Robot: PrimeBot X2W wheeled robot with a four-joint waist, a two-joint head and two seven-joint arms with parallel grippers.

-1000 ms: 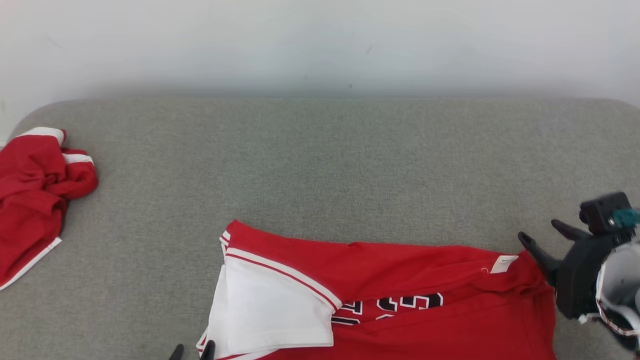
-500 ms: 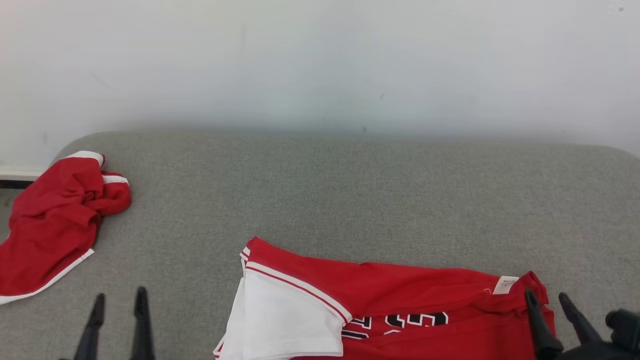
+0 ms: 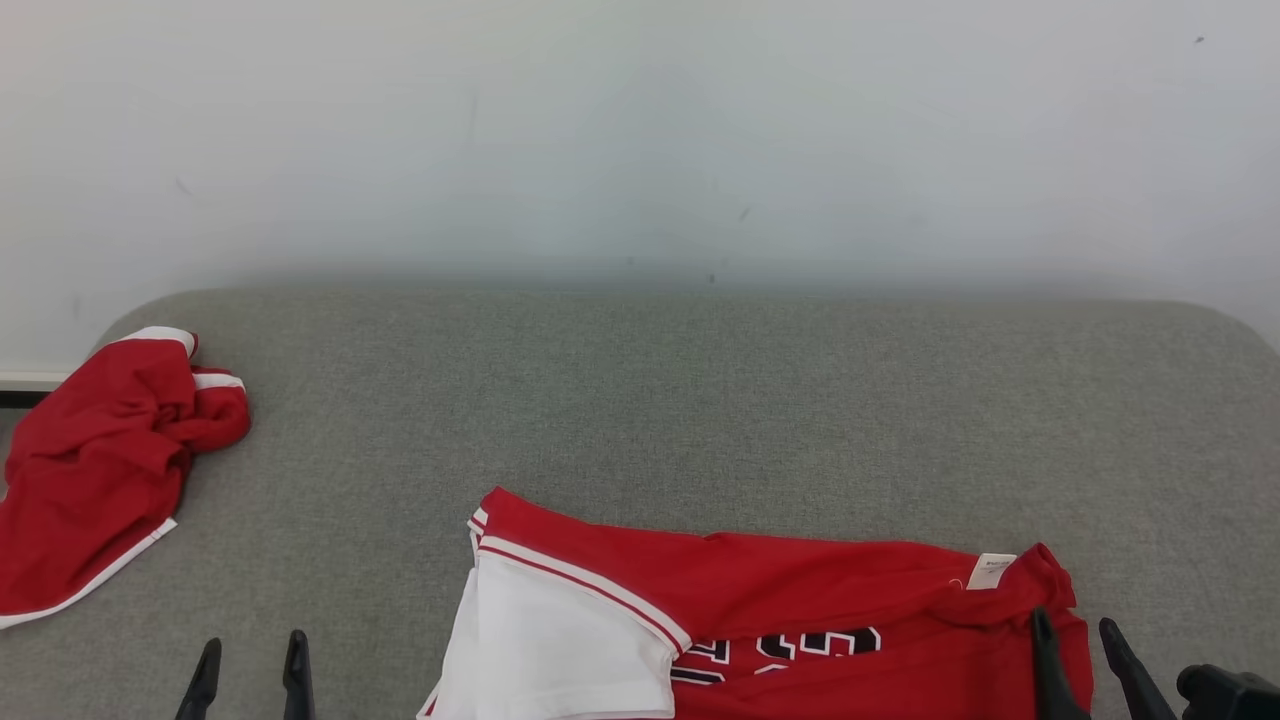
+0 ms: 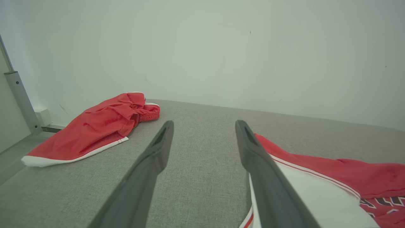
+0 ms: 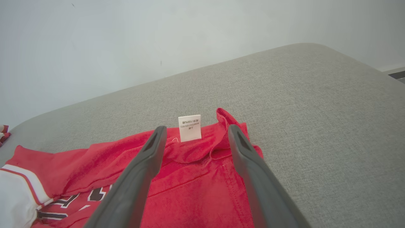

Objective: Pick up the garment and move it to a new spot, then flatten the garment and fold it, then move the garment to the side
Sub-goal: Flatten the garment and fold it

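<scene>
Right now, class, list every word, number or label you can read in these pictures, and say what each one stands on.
"100%": in the small print on the white care label sewn to the red jersey, seen upside down; the rest is too small to read.
Black characters on the jersey's front: partly folded under, unreadable.
Crumpled red garment: no text visible.

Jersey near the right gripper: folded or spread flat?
Folded over: the jersey has a red flap covering the top of its black lettering.

Tag (image 5: 190, 128) on garment (image 5: 196, 190), print illegible, black numerals (image 3: 848, 641) cut off
</scene>
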